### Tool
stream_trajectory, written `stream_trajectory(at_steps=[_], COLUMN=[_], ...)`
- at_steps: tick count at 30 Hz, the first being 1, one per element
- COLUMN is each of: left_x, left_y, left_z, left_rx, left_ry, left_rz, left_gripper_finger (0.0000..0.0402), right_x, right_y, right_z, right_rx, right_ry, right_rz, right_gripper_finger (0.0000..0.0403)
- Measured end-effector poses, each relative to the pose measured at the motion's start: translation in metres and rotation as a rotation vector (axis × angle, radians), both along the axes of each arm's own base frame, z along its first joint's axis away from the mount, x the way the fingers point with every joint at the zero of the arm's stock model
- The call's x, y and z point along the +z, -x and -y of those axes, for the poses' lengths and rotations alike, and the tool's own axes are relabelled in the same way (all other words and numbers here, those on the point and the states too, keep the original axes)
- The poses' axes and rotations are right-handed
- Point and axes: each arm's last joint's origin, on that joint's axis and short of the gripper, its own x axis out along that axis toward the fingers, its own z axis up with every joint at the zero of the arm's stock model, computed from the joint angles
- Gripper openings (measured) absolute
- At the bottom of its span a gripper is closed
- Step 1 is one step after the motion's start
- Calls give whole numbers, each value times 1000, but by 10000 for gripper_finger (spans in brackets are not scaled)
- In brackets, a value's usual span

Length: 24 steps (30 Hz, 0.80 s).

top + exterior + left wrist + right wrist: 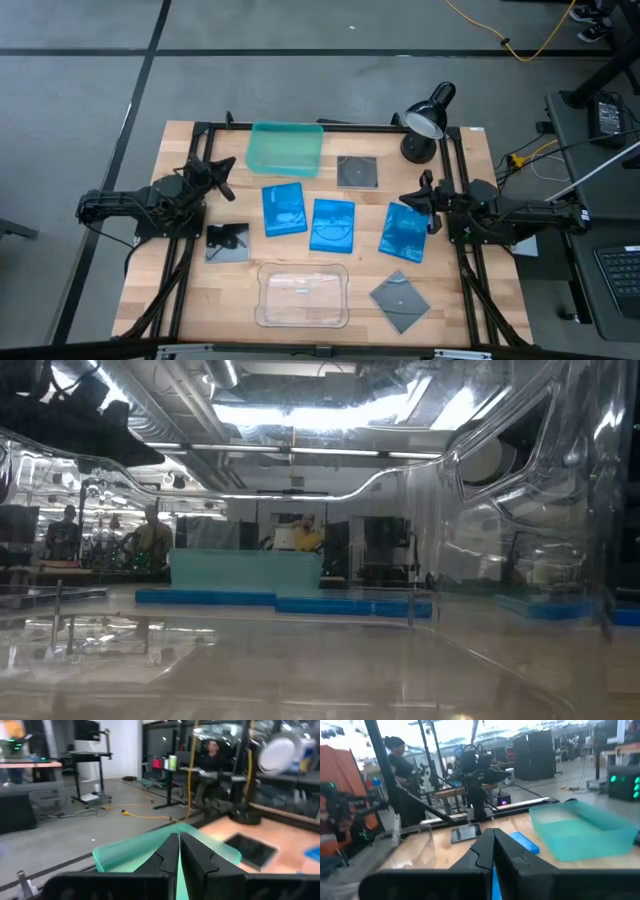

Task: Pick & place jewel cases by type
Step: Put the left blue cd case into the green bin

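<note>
Three blue jewel cases lie flat in a row mid-table: left point(283, 209), middle point(332, 225), right point(404, 232). Three dark grey square cases also lie flat: one beside the teal tray point(357, 171), one near the left arm point(228, 242), one at the near right point(400, 300). My left gripper point(222, 170) hovers shut point(178, 851) at the table's left, pointing toward the teal tray. My right gripper point(418, 196) is shut point(493, 845) and sits above the far corner of the right blue case; it holds nothing.
A teal-green tray point(285, 148) stands at the far middle, and a clear plastic tray point(303, 294) lies at the near middle. A black desk lamp point(428, 120) stands at the far right corner. People point(400, 765) are in the room beyond the table.
</note>
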Motion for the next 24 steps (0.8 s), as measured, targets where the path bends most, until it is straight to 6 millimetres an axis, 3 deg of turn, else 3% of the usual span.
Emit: stream_trajectory(at_steps=[13,19,24], left_x=[4,15,35], left_y=[-1,-3,-3], left_z=[1,4,5], left_rx=[-70,-219,-240], left_ry=[215,234,231], left_rz=[280,376,398], left_gripper_finger=[10,12,11], right_x=[7,41,83], right_y=[0,-6,-32], right_z=[1,5,13], right_rx=[-8,-48,-85], right_ry=[-153,-154,-57], right_rz=[9,-114,-210], right_gripper_finger=[12,12,12])
